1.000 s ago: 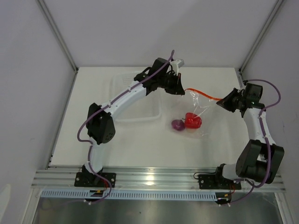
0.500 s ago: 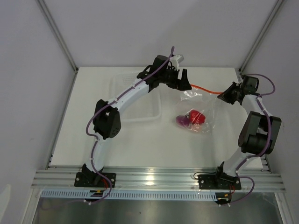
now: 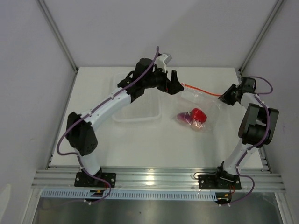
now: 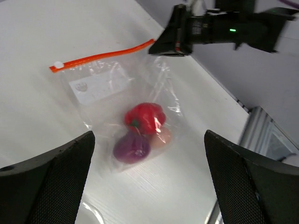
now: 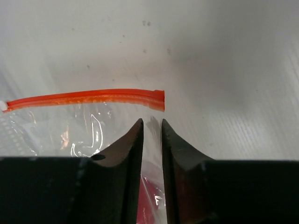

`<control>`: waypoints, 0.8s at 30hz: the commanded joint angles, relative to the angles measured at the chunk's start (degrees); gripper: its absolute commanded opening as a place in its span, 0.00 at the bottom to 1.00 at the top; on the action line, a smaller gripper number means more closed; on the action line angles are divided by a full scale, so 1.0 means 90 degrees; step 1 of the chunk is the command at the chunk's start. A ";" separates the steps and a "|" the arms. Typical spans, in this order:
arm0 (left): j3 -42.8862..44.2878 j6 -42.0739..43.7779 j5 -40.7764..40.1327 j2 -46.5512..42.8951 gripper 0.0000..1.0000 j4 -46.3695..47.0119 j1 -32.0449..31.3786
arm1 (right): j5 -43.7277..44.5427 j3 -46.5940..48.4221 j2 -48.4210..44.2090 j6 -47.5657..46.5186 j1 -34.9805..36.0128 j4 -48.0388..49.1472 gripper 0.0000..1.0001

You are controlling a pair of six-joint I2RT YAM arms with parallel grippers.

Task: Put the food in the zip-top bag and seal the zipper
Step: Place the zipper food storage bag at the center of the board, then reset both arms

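The zip-top bag (image 3: 198, 103) lies flat on the table with the food inside it: a red pepper-like piece (image 4: 145, 116), a purple piece (image 4: 131, 147) and a peach ball (image 4: 162, 138). Its zipper (image 4: 103, 55) is a straight orange strip along the far edge. My left gripper (image 3: 176, 86) hovers wide open at the zipper's left end, holding nothing; its fingers (image 4: 51, 186) frame the bag from above. My right gripper (image 5: 149, 122) sits at the zipper's (image 5: 88, 99) right end, jaws parted by a narrow gap over clear plastic, the strip just beyond the tips.
A white plastic tray (image 3: 140, 119) lies left of the bag, under the left forearm. The right arm (image 3: 254, 123) is folded near the table's right edge. Walls close the back and both sides.
My left gripper opened, let go of the zipper and drew back left. The bag settled flat on the table. My right jaws parted off the zipper's end.
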 commanded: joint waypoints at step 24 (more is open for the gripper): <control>-0.5281 -0.1068 -0.1165 -0.5107 0.99 -0.0206 -0.0246 | 0.3111 -0.1885 -0.4377 0.0073 0.2751 -0.2441 0.99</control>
